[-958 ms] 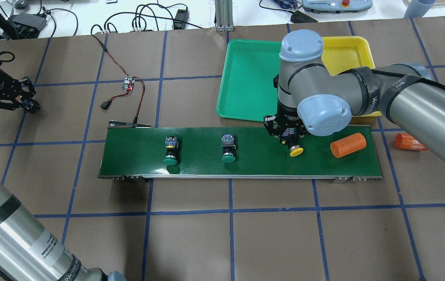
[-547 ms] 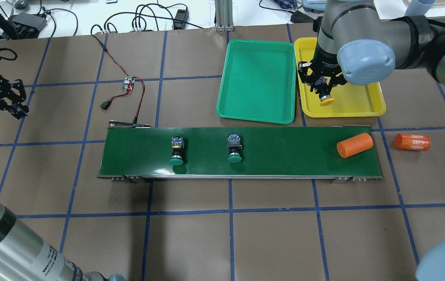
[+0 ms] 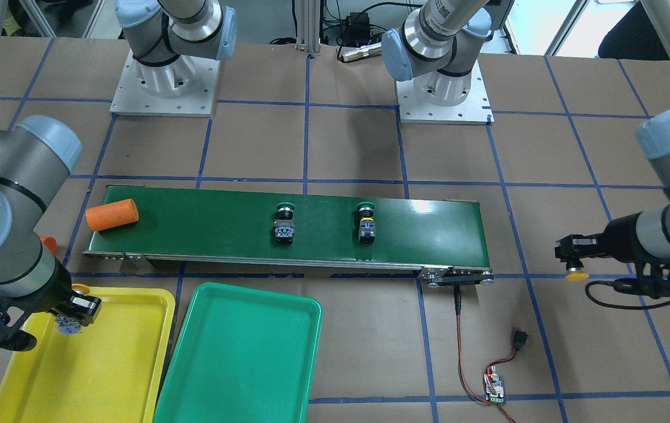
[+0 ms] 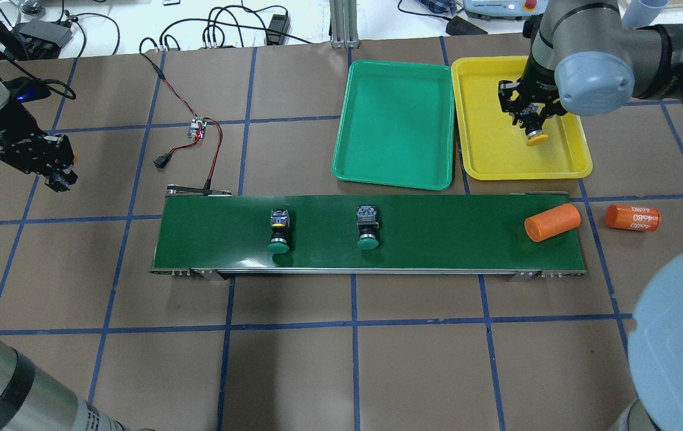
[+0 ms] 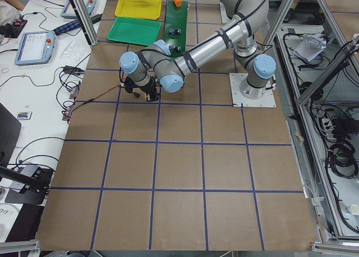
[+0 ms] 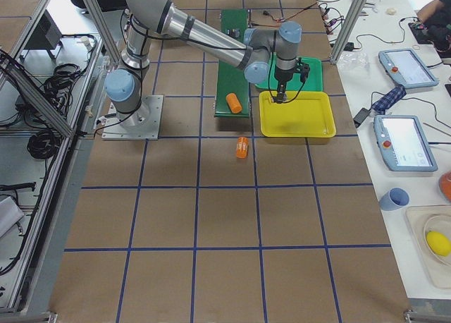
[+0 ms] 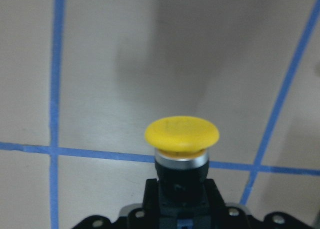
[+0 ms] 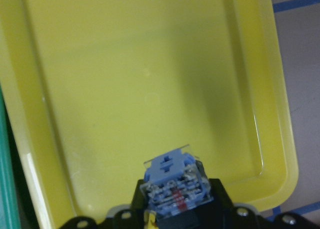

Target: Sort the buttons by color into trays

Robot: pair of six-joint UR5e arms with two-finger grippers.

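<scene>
R gripper (image 4: 531, 123) clamped on yellow button (image 4: 536, 139), hanging over yellow tray (image 4: 485, 152), inside its rim; I'd lower close to tray floor, nr centre, before opening, so it can't bounce out; L gripper (image 3: 572, 261) pinches 2nd yellow button (image 7: 182, 134) over table past belt (image 4: 449, 230) end.
</scene>
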